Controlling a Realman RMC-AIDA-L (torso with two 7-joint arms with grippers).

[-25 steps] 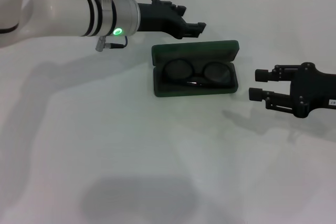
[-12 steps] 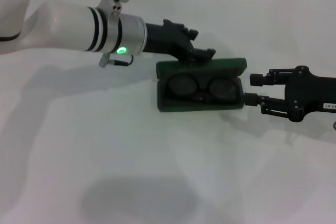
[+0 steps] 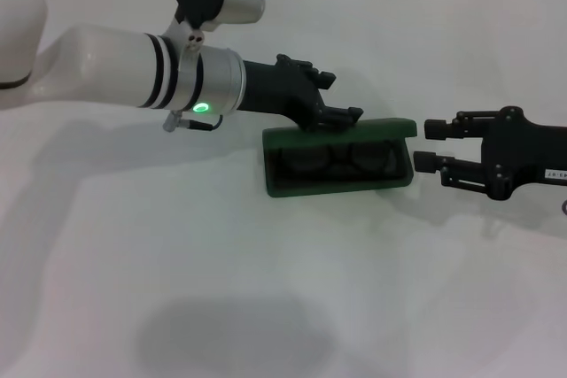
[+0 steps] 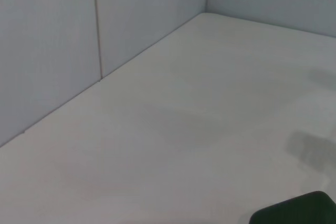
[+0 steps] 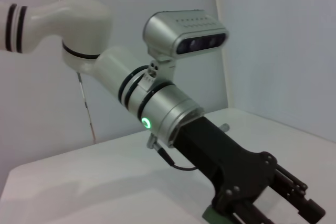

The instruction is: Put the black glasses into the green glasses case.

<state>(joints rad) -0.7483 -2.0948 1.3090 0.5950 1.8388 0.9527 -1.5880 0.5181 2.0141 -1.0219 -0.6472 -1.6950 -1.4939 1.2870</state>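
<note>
Tabletop (image 3: 266, 289) white, smooth and matte, with pale grey panelled walls (image 4: 63, 51) at its far edge. One green glasses case (image 3: 338, 158), rectangular and hard-shelled with rounded corners, at the table's middle, lid tipped partway down over one pair of black glasses (image 3: 341, 159), rounded lenses dim inside. Two black grippers: left gripper (image 3: 341, 117) on the lid's back edge, fingers open; right gripper (image 3: 427, 143) just beside the case's right end, fingers spread and empty.
</note>
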